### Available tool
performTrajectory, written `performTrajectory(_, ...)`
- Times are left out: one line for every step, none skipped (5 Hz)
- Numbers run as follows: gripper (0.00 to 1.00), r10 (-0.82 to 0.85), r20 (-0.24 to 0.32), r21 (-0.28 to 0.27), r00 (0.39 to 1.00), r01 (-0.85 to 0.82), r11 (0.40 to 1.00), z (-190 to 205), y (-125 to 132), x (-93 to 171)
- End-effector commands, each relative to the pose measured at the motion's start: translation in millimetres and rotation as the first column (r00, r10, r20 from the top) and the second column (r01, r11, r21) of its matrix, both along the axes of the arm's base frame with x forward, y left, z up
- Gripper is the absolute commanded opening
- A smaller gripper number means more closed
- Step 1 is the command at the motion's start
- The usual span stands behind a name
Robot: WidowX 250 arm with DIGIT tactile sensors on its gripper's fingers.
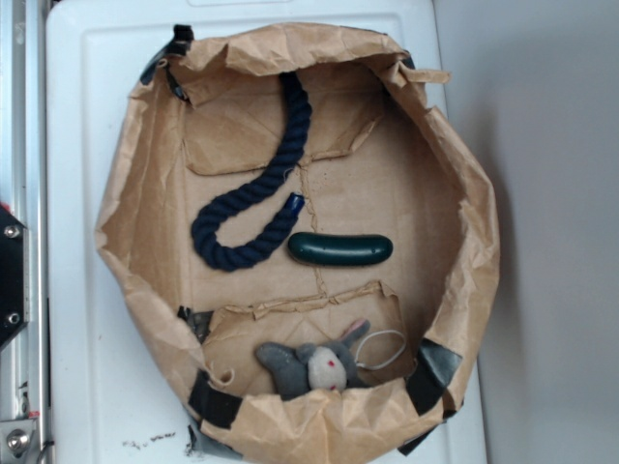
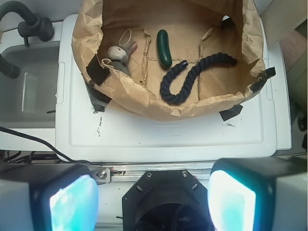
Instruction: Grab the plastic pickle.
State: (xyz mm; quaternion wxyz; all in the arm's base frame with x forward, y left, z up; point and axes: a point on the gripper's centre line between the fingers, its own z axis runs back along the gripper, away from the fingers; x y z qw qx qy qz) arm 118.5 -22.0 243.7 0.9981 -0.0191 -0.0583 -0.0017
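The plastic pickle (image 1: 340, 249) (image 2: 164, 47) is glossy dark green and lies flat on the floor of a rolled-down brown paper bag (image 1: 135, 203) (image 2: 144, 103), near the bag's middle. In the wrist view my gripper (image 2: 153, 197) is open, its two pale-lit fingers (image 2: 72, 202) wide apart at the bottom edge with nothing between them. It hangs well back from the bag, above the robot's black base, far from the pickle. The exterior view does not show the gripper.
A navy blue rope (image 1: 253, 198) (image 2: 190, 74) curls beside the pickle. A grey plush mouse (image 1: 311, 367) (image 2: 119, 54) lies at the bag's other end. The bag rests on a white plastic lid (image 1: 87, 290) (image 2: 159, 134). A sink with tap (image 2: 29, 67) sits left.
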Motion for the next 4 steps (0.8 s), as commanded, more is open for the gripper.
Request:
performTrajectory(1.0,0.0,0.0,0.0,1.0,0.0,1.0,0.0,0.0,0.0)
performTrajectory(1.0,0.008,0.033,-0.009,0.999,-0.008,1.0,10.6,5.7,-39.3)
performTrajectory(1.0,0.023,-0.01,-0.03,1.0,-0.023,0.999,10.8,9.1,-32.7)
performTrajectory(1.0,0.056,-0.024,-0.017,0.998,-0.056,0.998,5.5,6.8,-9.8)
